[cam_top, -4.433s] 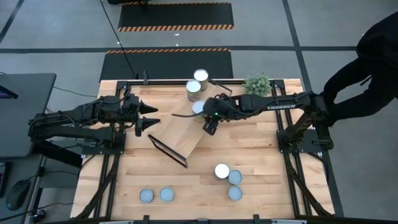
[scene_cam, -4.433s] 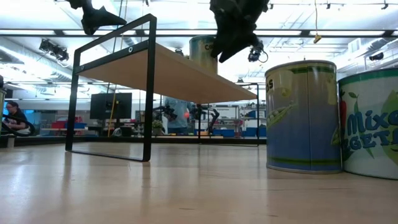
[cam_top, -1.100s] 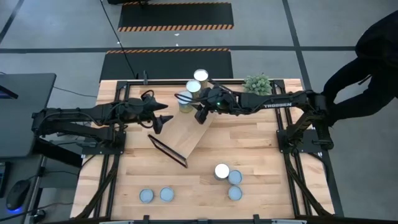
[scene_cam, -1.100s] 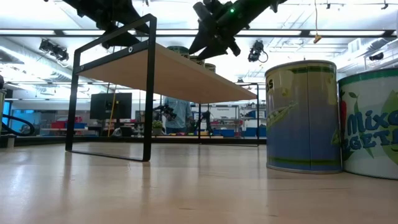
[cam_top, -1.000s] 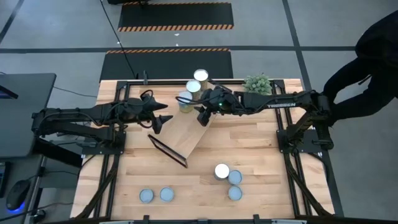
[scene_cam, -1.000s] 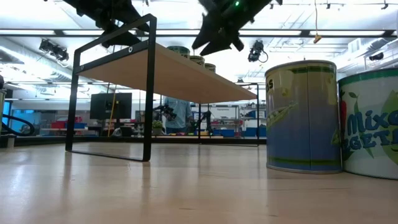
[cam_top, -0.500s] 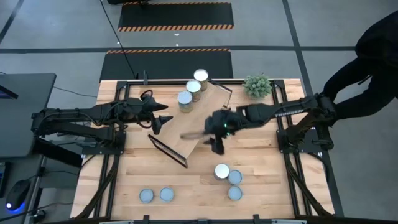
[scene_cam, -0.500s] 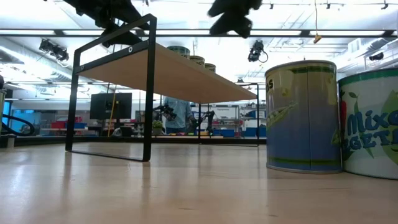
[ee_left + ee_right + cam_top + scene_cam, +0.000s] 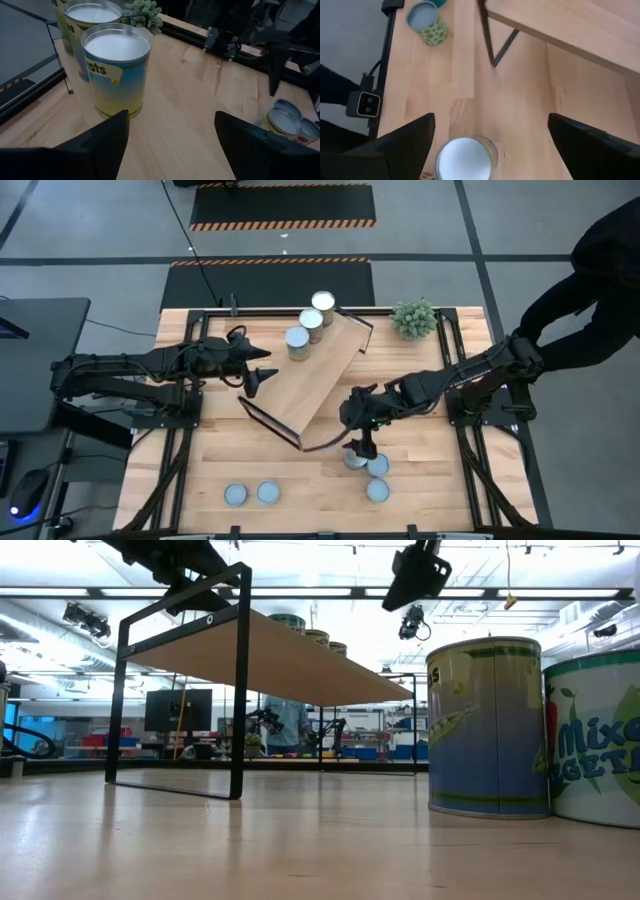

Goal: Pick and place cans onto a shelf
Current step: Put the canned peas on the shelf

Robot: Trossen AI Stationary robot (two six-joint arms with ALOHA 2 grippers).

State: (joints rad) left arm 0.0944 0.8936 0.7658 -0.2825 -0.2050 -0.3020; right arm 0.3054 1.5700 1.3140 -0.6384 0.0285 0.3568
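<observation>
Right claw (image 9: 358, 448) spread, empty, directly above can (image 9: 356, 459), lower centre of high view; left claw (image 9: 262, 372) spread beside shelf (image 9: 310, 375).

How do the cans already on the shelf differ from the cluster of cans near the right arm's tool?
The three silver-topped metal cans at the far end stand on the light-wood shelf with black frame legs, in a row; the three cans at the near side sit on the tabletop, bunched together. The right tool hovers open over the near cluster; the left tool, open, waits beside the shelf. All stand upright.
</observation>
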